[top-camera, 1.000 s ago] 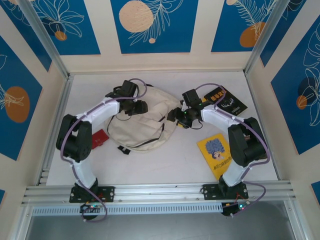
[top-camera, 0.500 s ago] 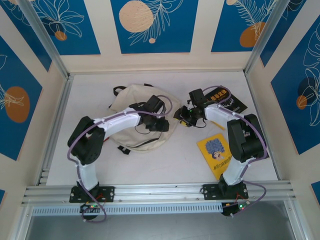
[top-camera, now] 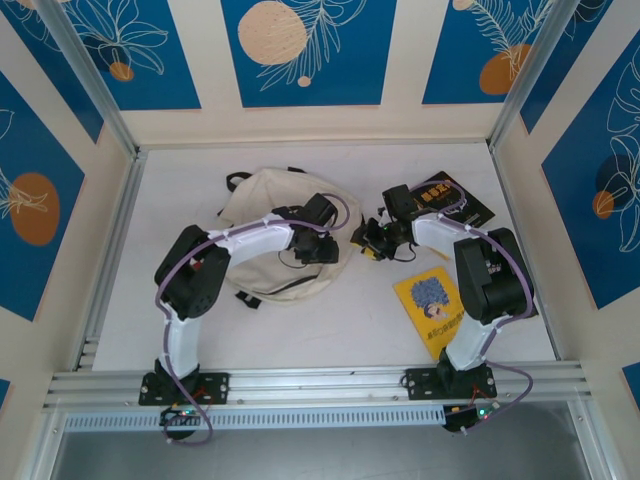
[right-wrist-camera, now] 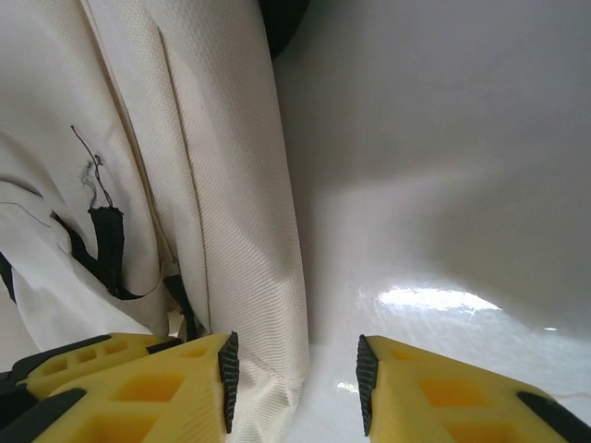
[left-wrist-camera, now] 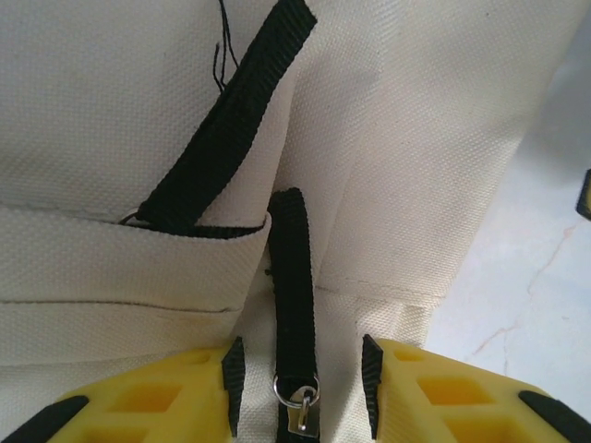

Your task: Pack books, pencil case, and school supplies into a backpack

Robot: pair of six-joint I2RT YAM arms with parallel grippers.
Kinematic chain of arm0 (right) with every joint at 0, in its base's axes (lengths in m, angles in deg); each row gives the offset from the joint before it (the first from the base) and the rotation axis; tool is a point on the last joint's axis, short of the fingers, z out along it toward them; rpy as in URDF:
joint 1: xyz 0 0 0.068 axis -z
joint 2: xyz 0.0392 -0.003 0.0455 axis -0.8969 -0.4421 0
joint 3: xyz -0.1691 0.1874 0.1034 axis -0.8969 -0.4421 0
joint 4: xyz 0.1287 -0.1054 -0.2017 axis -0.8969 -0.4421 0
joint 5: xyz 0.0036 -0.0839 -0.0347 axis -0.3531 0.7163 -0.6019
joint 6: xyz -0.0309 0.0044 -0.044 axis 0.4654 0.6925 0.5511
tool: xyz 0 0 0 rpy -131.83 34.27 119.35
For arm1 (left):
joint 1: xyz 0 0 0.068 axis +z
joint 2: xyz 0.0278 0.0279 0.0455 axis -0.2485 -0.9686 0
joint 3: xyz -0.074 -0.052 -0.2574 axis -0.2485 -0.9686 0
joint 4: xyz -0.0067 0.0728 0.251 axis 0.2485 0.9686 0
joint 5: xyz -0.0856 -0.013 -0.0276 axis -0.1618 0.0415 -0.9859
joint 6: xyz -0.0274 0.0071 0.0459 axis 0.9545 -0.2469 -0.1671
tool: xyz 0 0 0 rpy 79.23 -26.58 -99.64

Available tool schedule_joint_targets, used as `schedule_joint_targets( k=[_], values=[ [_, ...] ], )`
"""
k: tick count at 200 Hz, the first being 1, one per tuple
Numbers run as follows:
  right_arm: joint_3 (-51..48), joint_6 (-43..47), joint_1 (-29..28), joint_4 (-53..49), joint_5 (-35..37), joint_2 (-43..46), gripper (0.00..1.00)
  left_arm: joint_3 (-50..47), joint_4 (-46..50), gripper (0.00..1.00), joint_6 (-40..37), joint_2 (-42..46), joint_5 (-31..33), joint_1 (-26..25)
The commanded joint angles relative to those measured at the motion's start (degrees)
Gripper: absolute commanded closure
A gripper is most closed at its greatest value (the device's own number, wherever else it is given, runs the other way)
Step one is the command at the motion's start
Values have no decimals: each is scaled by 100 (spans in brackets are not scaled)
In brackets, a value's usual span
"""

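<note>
Now | L pincer (left-wrist-camera: pixel 302 371) released, black pull strap (left-wrist-camera: pixel 292 277) btwn jaws, unclamped | R pincer (right-wrist-camera: pixel 294 374) released, backpack (right-wrist-camera: pixel 231 185) edge btwn jaws, desk (right-wrist-camera: pixel 443 185) below

Overhead view; both wrist views close on backpack (top-camera: pixel 268 195).

- The left hand (top-camera: pixel 325 250) has moved from the backpack's (top-camera: pixel 265 200) upper middle a short way toward its 4 o'clock side, over a black strap (left-wrist-camera: pixel 294 268).
- The right hand (top-camera: pixel 373 241) has drawn back slightly toward 3 o'clock.
</note>
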Motion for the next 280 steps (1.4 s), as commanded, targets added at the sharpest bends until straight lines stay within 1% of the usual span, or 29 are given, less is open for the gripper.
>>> schedule_joint_targets(
  k=[1, 13, 28, 56, 88, 99, 115, 126, 153, 168, 179, 211, 234, 268, 280],
  values=[
    [-94, -22, 20, 55, -243, 89, 61, 193, -24, 61, 259, -195, 322, -10],
    [-110, -39, 23, 80, -258, 68, 61, 256, -12, 63, 355, -249, 407, -15],
    [-111, -40, 1, 108, -328, 26, 63, 222, 11, 66, 656, -265, 541, -9],
    [-87, -64, -123, 143, -362, -80, 64, -45, -305, 72, 1004, -231, 458, -9],
    [42, -64, -259, 134, -431, -314, 64, -130, -332, 78, 957, -118, 501, -16],
    [71, -68, -285, 128, -413, -368, 64, -157, -323, 82, 886, -42, 502, -10],
    [122, -81, -287, 110, -416, -421, 62, -273, -372, 86, 771, 93, 445, -9],
    [143, -83, -291, 108, -416, -445, 61, -418, -465, 91, 680, 219, 407, -13],
    [190, -44, -319, 131, -443, -469, 59, -827, -683, 95, 470, 509, 409, -13],
    [253, -50, -328, 56, -421, -536, 59, -1010, -810, 94, 368, 621, 316, -3],
    [291, -59, -349, 60, -439, -596, 59, -1105, -897, 92, 310, 686, 234, -4],
    [448, -55, -453, 32, -466, -778, 60, -1083, -931, 78, 150, 853, 114, 0],
    [503, -75, -517, 3, -422, -881, 62, -930, -744, 66, 60, 910, 320, -4],
    [532, -42, -572, -129, -200, -916, 64, -581, -263, 64, 98, 688, 725, -1],
    [530, -50, -573, -146, -169, -916, 65, -460, -196, 64, 118, 567, 732, -1]
  ],
)
